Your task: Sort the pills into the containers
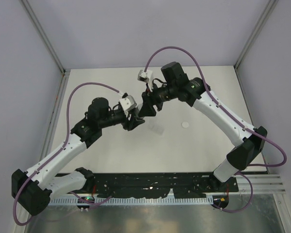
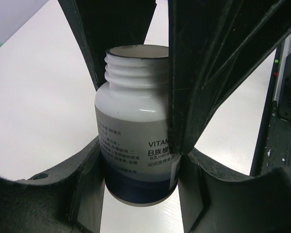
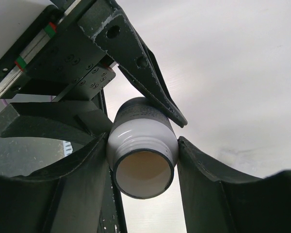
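Observation:
A white bottle with a printed label and a bare threaded neck, its cap off, hangs above the table between both arms. My left gripper is shut on the bottle's lower body. My right gripper closes on the shoulder just below the open mouth, both fingers touching the bottle. In the top view the two grippers meet at the table's middle. A small clear packet lies flat just right of them. The pills do not show in any view.
A small white round cap lies on the table right of the packet. The white table is walled at the back and both sides. A black rail runs along the near edge by the arm bases.

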`<state>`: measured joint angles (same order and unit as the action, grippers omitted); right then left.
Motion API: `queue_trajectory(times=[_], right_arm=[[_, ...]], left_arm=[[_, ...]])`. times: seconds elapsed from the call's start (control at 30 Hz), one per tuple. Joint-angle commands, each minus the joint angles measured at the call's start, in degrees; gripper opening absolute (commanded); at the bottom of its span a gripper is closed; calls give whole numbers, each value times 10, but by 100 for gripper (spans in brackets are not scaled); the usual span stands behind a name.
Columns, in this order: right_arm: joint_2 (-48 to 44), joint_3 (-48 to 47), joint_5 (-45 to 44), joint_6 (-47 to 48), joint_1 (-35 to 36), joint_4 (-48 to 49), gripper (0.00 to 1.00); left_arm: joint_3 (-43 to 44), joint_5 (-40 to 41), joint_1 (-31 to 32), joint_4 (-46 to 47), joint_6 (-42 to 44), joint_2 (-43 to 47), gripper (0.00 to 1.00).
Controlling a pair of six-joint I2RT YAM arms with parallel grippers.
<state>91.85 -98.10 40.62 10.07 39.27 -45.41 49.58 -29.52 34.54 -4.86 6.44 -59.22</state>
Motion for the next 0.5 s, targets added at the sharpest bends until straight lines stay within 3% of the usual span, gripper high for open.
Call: queue_trajectory(times=[0.0,0.07,0.3,0.37,0.47], right_arm=[[-21,-19,-9,-11,2,8,13],[-26,-24,-11,-14,1,8,7],[-39,-49,-2,-25,-3,8,6],[-38,-60,8,-32,-8,8,6],[-33,-73,30,-45,-11,13,6]], left_arm=[[24,10,2,30,12,22,28],[28,4,1,27,16,25,41],[45,-5,-4,28,10,30,91],[49,-7,-4,28,6,38,99],[55,-7,-7,27,-4,47,100]])
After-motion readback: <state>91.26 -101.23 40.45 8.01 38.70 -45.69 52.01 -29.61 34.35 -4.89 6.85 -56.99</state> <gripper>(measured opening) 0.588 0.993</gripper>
